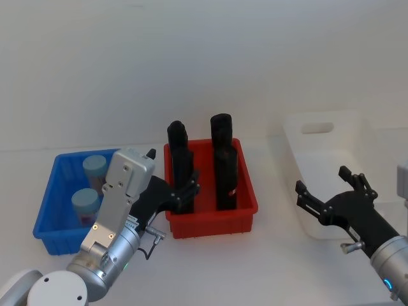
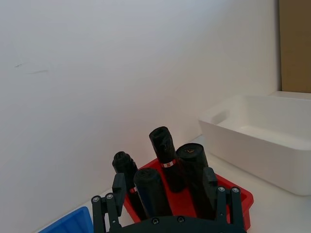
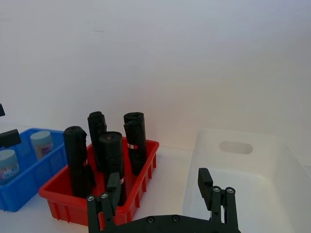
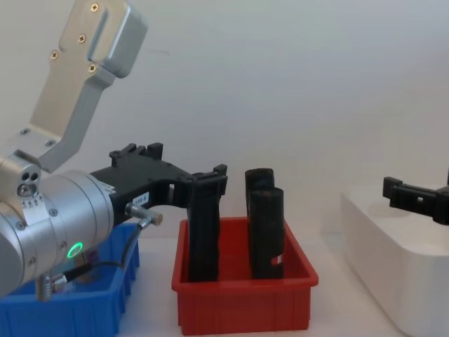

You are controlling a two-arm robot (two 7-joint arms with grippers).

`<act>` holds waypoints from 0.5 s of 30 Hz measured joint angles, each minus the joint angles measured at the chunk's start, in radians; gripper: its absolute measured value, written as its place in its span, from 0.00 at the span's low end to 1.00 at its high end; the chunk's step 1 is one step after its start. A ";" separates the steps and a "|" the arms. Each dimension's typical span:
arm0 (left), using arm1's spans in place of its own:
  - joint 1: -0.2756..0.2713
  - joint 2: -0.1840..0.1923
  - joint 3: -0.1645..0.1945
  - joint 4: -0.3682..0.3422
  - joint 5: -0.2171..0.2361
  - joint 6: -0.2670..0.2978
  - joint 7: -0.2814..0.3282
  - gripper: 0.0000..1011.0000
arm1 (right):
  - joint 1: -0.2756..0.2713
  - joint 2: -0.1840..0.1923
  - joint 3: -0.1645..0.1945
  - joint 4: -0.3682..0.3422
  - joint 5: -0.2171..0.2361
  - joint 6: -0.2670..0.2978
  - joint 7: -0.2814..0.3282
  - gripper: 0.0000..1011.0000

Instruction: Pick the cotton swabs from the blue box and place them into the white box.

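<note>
Two cotton swabs jars (image 1: pixel 95 167) (image 1: pixel 85 203) with pale blue lids stand in the blue box (image 1: pixel 48 197) at the left; the right wrist view shows them too (image 3: pixel 41 143) (image 3: pixel 7 165). My left gripper (image 1: pixel 172 169) is open and hangs between the blue box and the red bin, level with the black blocks' tops and holding nothing. The white box (image 1: pixel 290 140) sits at the right. My right gripper (image 1: pixel 324 180) is open and empty above its near left corner. In the chest view the left gripper (image 4: pixel 179 161) shows large, and the right gripper (image 4: pixel 421 196) is over the white box (image 4: pixel 379 239).
A red bin (image 1: pixel 210 223) with several tall black upright blocks (image 1: pixel 223 159) stands between the blue and white boxes. A plain white wall runs close behind all three. Bare table lies in front of the bins.
</note>
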 joint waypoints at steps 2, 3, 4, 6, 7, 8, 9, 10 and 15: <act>0.000 0.000 0.000 0.000 0.000 0.000 0.000 0.99 | 0.000 0.000 0.000 0.000 0.000 0.000 0.000 0.99; 0.000 0.000 0.000 0.000 0.000 0.000 0.000 0.99 | 0.000 0.000 0.000 0.000 0.000 0.000 0.000 0.99; 0.000 0.000 0.000 0.000 0.000 0.000 0.000 0.99 | 0.000 0.000 0.000 0.000 0.000 0.000 0.000 0.99; 0.000 0.000 0.000 0.000 0.000 0.000 0.000 0.99 | 0.000 0.000 0.000 0.000 0.000 0.000 0.000 0.99; 0.000 0.000 0.000 0.000 0.000 0.000 0.000 0.99 | 0.000 0.000 0.000 0.000 0.000 0.000 0.000 0.99; 0.000 0.000 0.000 0.000 0.000 0.000 0.000 0.99 | 0.000 0.000 0.000 0.000 0.000 0.000 0.000 0.99; 0.000 0.000 0.000 0.000 0.000 0.000 0.000 0.99 | 0.000 0.000 0.000 0.000 0.000 0.000 0.000 0.99; 0.000 0.000 0.000 0.000 0.000 0.000 0.000 0.99 | 0.000 0.000 0.000 0.000 0.000 0.000 0.000 0.99; 0.000 0.000 0.000 0.000 0.000 0.000 0.000 0.99 | 0.000 0.000 0.000 0.000 0.000 0.000 0.000 0.99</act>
